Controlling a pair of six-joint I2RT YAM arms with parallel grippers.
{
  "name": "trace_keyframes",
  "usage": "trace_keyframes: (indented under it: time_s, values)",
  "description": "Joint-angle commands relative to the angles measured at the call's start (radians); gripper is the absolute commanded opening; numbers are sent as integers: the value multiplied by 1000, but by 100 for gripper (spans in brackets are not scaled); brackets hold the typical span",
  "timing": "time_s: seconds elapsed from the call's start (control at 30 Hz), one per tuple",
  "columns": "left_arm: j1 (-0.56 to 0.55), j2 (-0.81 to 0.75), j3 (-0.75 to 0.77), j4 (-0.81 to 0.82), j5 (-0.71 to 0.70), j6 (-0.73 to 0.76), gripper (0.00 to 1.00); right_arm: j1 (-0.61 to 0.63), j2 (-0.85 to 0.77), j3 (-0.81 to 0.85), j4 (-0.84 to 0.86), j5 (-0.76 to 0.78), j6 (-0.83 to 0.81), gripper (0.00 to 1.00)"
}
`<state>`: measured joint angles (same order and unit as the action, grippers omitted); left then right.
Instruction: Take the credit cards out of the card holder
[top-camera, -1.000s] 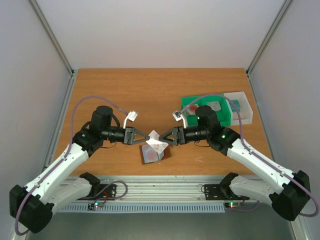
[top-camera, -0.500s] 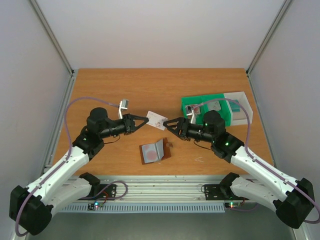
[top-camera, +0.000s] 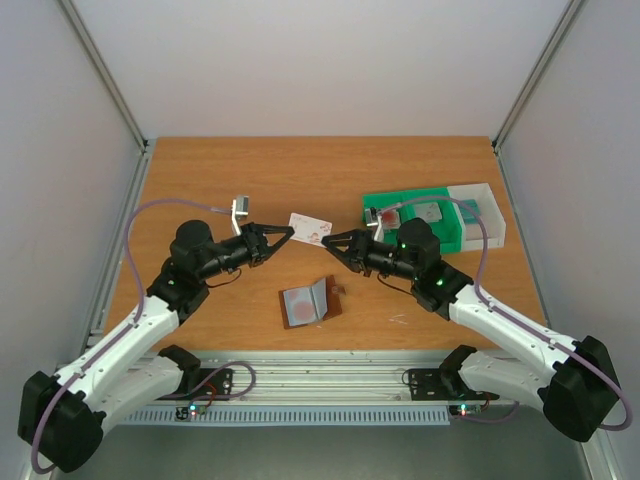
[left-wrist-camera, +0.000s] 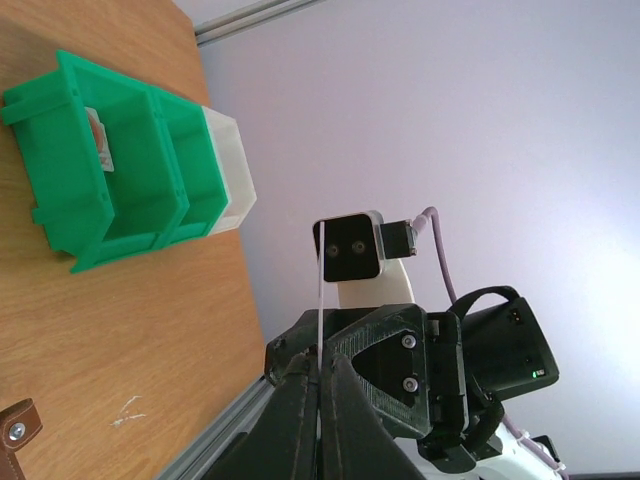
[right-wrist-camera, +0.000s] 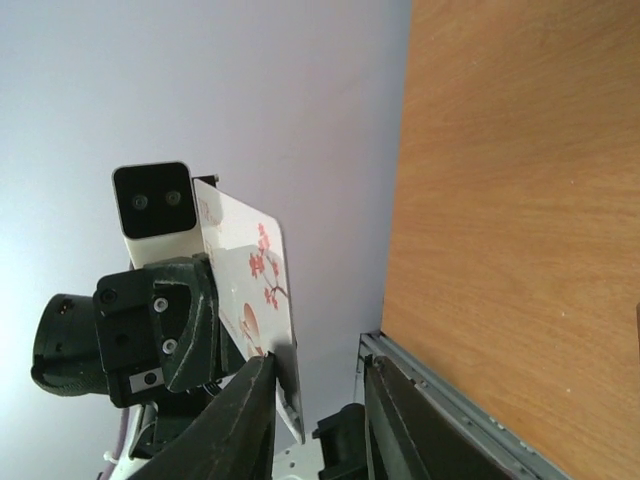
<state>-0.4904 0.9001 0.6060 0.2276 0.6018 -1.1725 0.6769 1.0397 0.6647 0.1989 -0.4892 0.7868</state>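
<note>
Above mid-table: card spanned between both arms

A credit card is pinched by the closed left fingers. Its long axis is aimed at the right fingers, which are spread around its far edge. The card holder is seen open on the table, lower centre.

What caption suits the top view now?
Left claw holds a card aloft, right claw open at its other edge, holder lying open on the table.
</note>
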Motion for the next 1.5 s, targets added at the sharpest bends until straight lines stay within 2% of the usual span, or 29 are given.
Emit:
trace_keyframes:
  time_s: [0.0,0.23,0.33,0.43,0.5,0.6,0.73,0.8,0.83,0.97,1.13,1.27,1.47]
  values:
    - [-2,-4,-18,103,-17,-21,0,0,3,-7,72,16,21,24]
    - [-2,-3,-32,119,-23,-22,1,1,8,-7,87,7,8,2]
    - [-2,-7,-34,118,-23,-16,5,1,5,-3,75,7,-14,1]
    - [-2,-15,-33,95,-22,1,19,0,-1,4,44,8,-48,1]
    - [-2,-26,-27,58,-22,21,34,-2,-6,25,-3,-5,-99,1]
    - [-2,-49,-13,-39,-27,91,57,-4,-24,97,-189,-7,-230,1]
    - [-2,-75,10,-202,-39,213,77,-20,-46,203,-435,38,-399,1]
    - [-2,-83,32,-306,-46,270,96,-35,-32,275,-552,41,-499,1]
    - [-2,-86,46,-354,-52,314,99,-44,-15,313,-616,45,-538,1]
    - [-2,-86,108,-579,-117,464,99,-78,39,421,-789,99,-674,1]
    - [-2,-74,181,-785,-195,660,99,-147,153,583,-1012,156,-862,1]
    - [-2,-71,199,-851,-174,742,99,-229,225,657,-1098,160,-962,1]
    - [-2,-53,254,-958,-179,820,99,-441,291,710,-1140,87,-1018,1]
